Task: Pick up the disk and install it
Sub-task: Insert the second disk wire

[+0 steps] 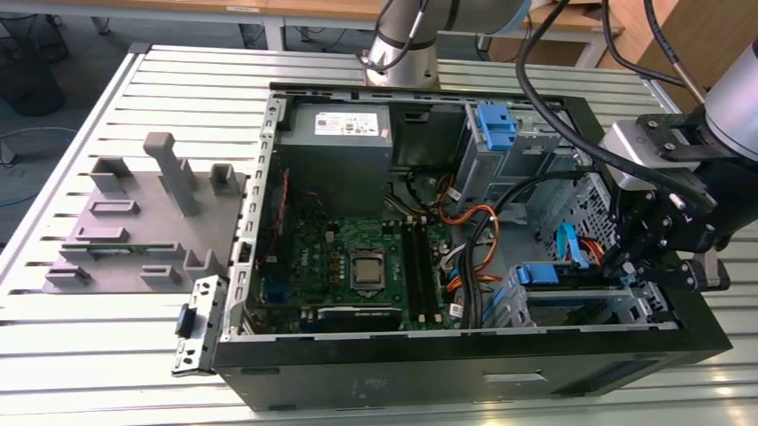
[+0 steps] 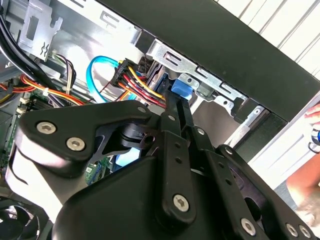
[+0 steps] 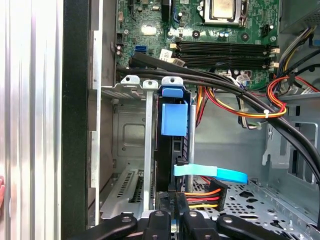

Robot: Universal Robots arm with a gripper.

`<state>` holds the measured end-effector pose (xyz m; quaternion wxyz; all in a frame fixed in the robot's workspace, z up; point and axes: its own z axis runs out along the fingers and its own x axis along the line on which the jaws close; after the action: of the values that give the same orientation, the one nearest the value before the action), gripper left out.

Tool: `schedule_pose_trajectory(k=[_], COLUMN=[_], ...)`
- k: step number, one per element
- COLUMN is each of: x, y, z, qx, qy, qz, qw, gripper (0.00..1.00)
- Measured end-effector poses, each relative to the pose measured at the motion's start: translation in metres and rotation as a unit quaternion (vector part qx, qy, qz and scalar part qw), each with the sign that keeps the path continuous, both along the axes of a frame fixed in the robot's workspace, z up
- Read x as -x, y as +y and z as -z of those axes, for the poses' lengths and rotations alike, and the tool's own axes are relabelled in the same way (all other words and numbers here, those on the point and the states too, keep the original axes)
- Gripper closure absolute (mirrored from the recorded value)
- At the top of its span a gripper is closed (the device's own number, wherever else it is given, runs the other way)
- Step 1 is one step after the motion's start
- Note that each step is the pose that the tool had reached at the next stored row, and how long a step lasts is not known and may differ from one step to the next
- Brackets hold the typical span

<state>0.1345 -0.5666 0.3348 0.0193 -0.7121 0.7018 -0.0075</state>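
The disk (image 3: 174, 119) stands on edge in the drive cage at the case's front corner, and its blue carrier end (image 1: 548, 273) shows at the cage mouth. A blue data cable (image 3: 210, 173) and a coloured power plug (image 3: 202, 192) sit right beside it. My gripper (image 1: 634, 266) hangs over that cage on the exterior view's right. In the second wrist view its two black fingers (image 2: 172, 117) lie side by side with almost no gap, and the gripper (image 2: 179, 100) reaches the carrier's blue tab (image 2: 181, 89). I cannot see whether the tips pinch the tab or only touch it.
The open computer case (image 1: 474, 355) lies on a slatted metal table (image 1: 106, 337). Inside are the motherboard (image 1: 355, 257), a grey power supply (image 1: 337, 133), an upright blue latch (image 1: 498, 124) and thick black cables (image 3: 240, 87). A grey fixture (image 1: 130, 222) stands to the left. A person's hand (image 2: 310, 130) is nearby.
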Motion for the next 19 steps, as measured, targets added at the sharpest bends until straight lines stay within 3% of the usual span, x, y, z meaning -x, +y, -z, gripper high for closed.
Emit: schedule_pose_trajectory(k=[10,19], x=[0.0002,0.0014], y=[0.0000,0.0004], z=[0.0000,-0.0051], qx=[-0.0001,-0.0006], qy=[0.0000,0.0000], qz=[0.000,0.000], qw=[1.0000,1.0000], gripper=[0.84,0.84])
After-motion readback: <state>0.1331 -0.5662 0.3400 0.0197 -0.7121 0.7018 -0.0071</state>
